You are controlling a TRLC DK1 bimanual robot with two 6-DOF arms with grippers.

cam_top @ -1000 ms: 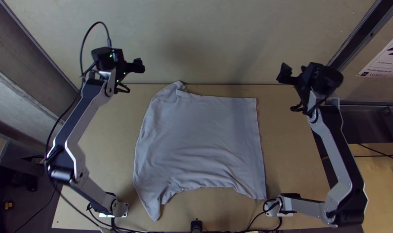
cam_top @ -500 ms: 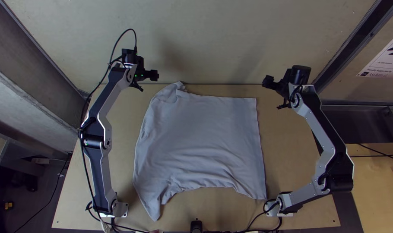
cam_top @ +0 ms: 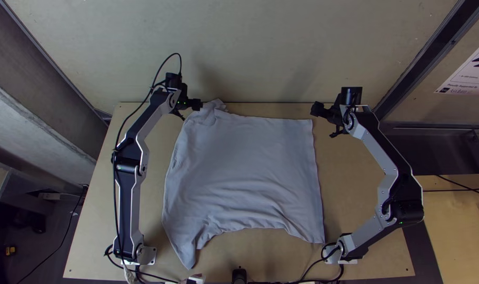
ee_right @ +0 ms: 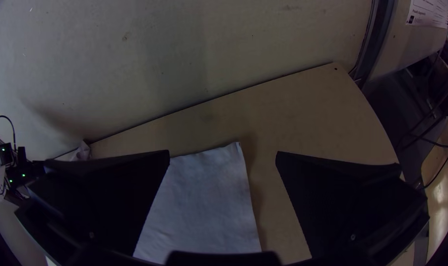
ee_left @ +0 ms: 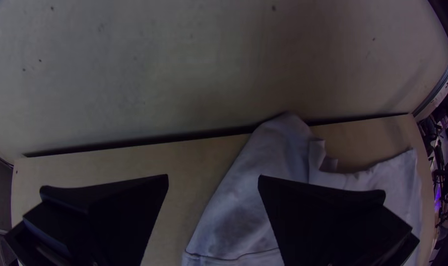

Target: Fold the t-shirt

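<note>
- T-shirt (cam_top: 245,163): pale, spread on the light wooden table (cam_top: 366,210) between the two arms; creases run across its nearer half.
- Left gripper (cam_top: 196,104): by the shirt's far left corner, at the table's far edge. Fingers parted wide, nothing grasped. Whether they touch the cloth, cannot tell.
- Shirt, left side: cloth bunched at the far corner; a pointed flap extends toward the table's near edge.
- Shirt, middle: near edge bows inward; far edge runs nearly straight.
- Shirt, right side: edge fairly straight, far corner lying flat and squared.
- Right gripper (cam_top: 317,109): near that far right corner. Released, fingers well apart, no cloth between the tips.
- Printed sheet (cam_top: 468,73): at far right, on a pale panel beyond a dark upright strip.
</note>
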